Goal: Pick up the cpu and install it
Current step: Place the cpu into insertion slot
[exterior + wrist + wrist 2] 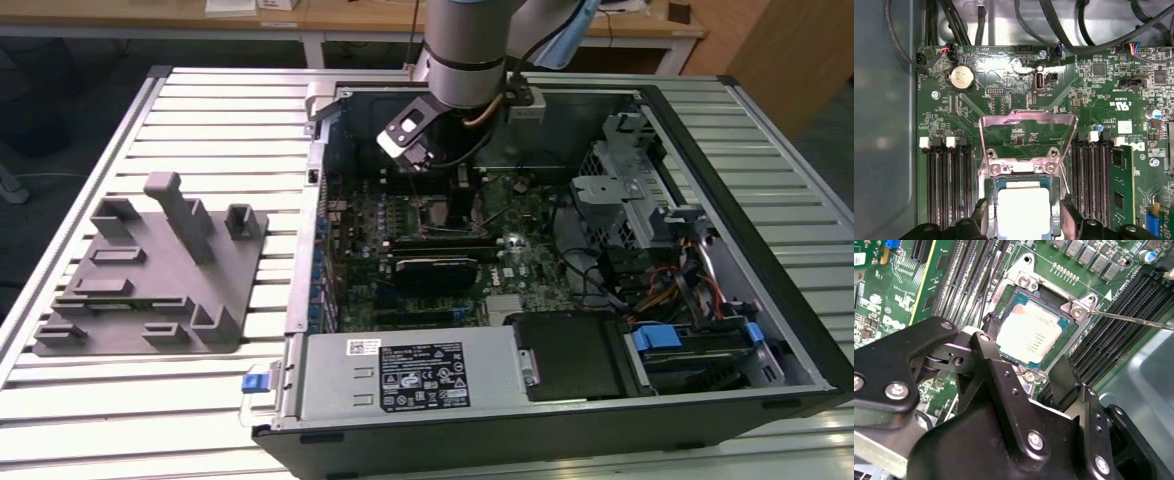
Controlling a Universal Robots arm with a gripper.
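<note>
The cpu (pixel 1024 212), a small square chip with a pale metal top, lies flat in the motherboard socket (pixel 1081 307); it is also seen from the side in the second wrist view (pixel 1029 332). My gripper (pixel 1024 222) hangs just above it, one black finger (pixel 981 215) on each side of the chip with a narrow gap at each edge, so it stands open. In the exterior view the gripper (pixel 424 160) is low inside the open computer case (pixel 787 330), over the upper part of the board.
The socket's metal load plate (pixel 1026 125) stands hinged up beyond the chip, and its thin lever (pixel 1134 320) sticks out sideways. Memory slots (pixel 946 185) flank the socket. A grey fixture (pixel 154 270) sits on the slatted table at the exterior view's left.
</note>
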